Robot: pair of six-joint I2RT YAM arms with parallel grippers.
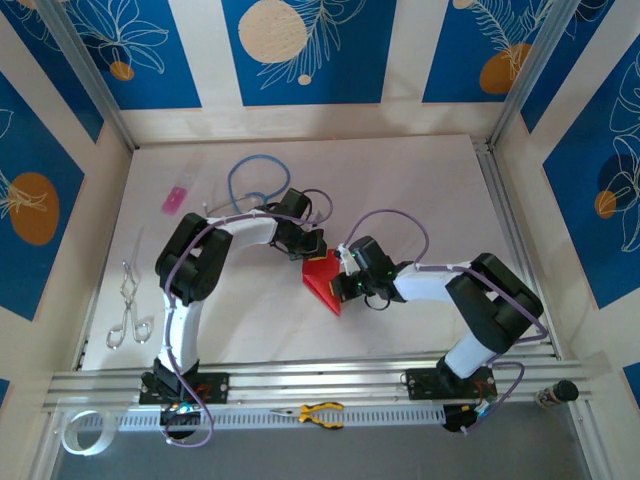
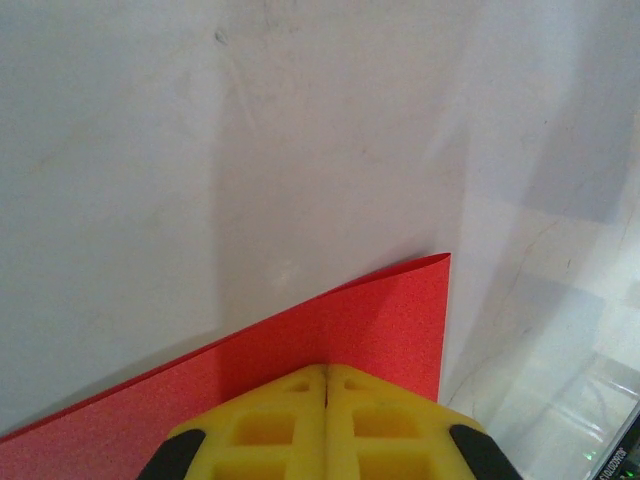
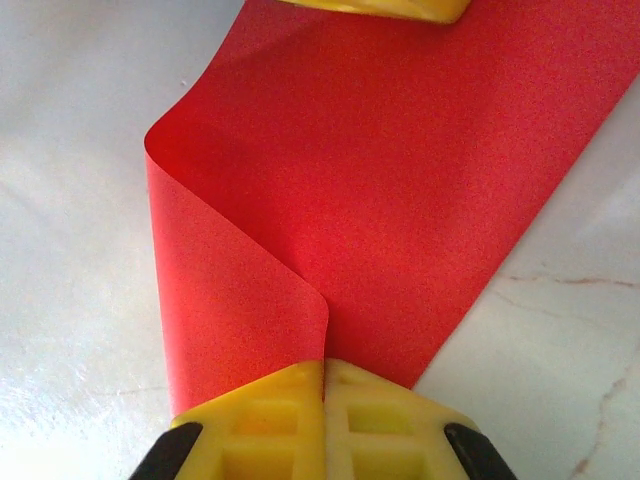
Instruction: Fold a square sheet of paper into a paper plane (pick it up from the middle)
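Sheet: square sheet of paper [image 1: 325, 282], red, partly folded over, lying mid-table [image 1: 430, 190] between the two grippers.
Left gripper [image 2: 326, 372]: fingers closed flush together, tips on the flat part of the sheet near one corner. Cannot tell whether it pinches or presses.
Right gripper [image 3: 324, 365]: fingers closed tight on a curled-over flap, whose fold runs into the seam between them.
Aside: small pink item [image 1: 175, 199] far left, well apart.

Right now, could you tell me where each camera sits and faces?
Top external: above and behind the bases, facing down on the table; both arms show, left gripper and right gripper at the red sheet.
Left wrist: on the left arm, facing past its shut fingers over the sheet.
Right wrist: likewise, fingers pinching the sheet's curled flap.
Shared: the sheet.
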